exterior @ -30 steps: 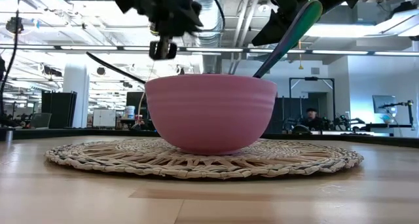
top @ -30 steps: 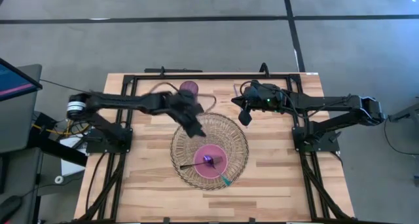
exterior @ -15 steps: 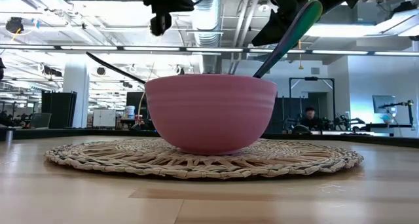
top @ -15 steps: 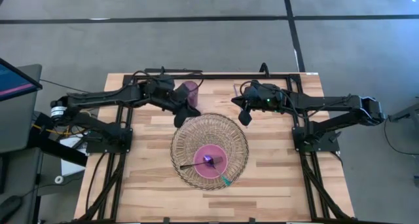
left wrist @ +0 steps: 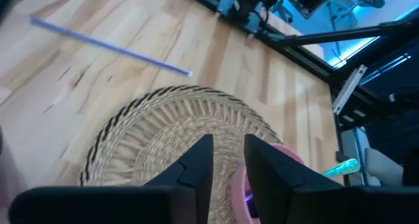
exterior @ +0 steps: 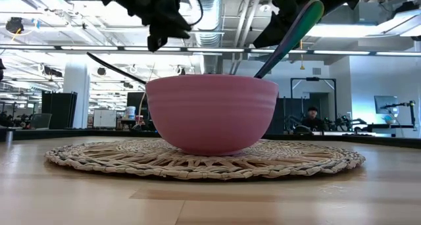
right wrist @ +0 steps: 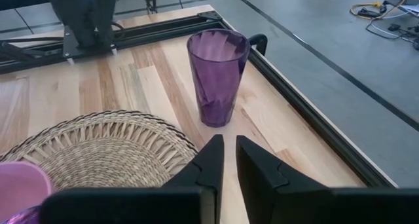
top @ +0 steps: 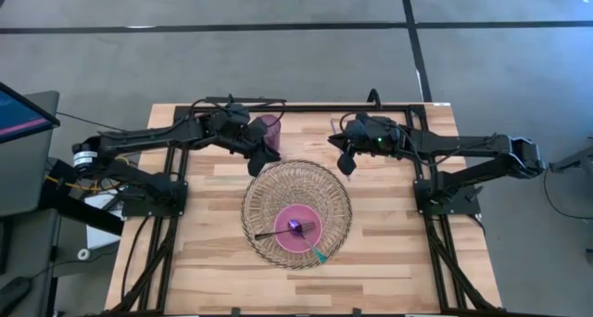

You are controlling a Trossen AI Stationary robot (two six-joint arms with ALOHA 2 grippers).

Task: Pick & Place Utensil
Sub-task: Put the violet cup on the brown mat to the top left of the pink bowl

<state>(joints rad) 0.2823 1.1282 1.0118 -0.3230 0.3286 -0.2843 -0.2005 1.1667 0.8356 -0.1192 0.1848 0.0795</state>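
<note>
A pink bowl (top: pixel 296 230) stands on a round woven mat (top: pixel 296 183). In it are a black-handled utensil (top: pixel 265 235) and a teal-handled one (top: pixel 318 255), each leaning on the rim. The low view shows the bowl (exterior: pixel 210 113) and the teal handle (exterior: pixel 294 31). A purple cup (top: pixel 269 127) stands upright at the far side. My left gripper (top: pixel 260 158) hangs empty just near of the cup, at the mat's far left edge, its fingers (left wrist: pixel 204 160) a narrow gap apart. My right gripper (top: pixel 346 161) is shut and empty above the mat's far right edge.
A thin blue stick (left wrist: pixel 111 47) lies on the wood beyond the mat. Black frame rails (top: pixel 306 107) run along the table's far edge and both sides. Bare wood (top: pixel 398 261) lies to the mat's left, right and near sides. A person (exterior: pixel 312 118) shows far back in the room.
My left gripper has drawn back from above the mat's far left part, up and toward the table's far edge, and now hangs beside the purple cup. The bowl and both utensils have stayed where they were.
</note>
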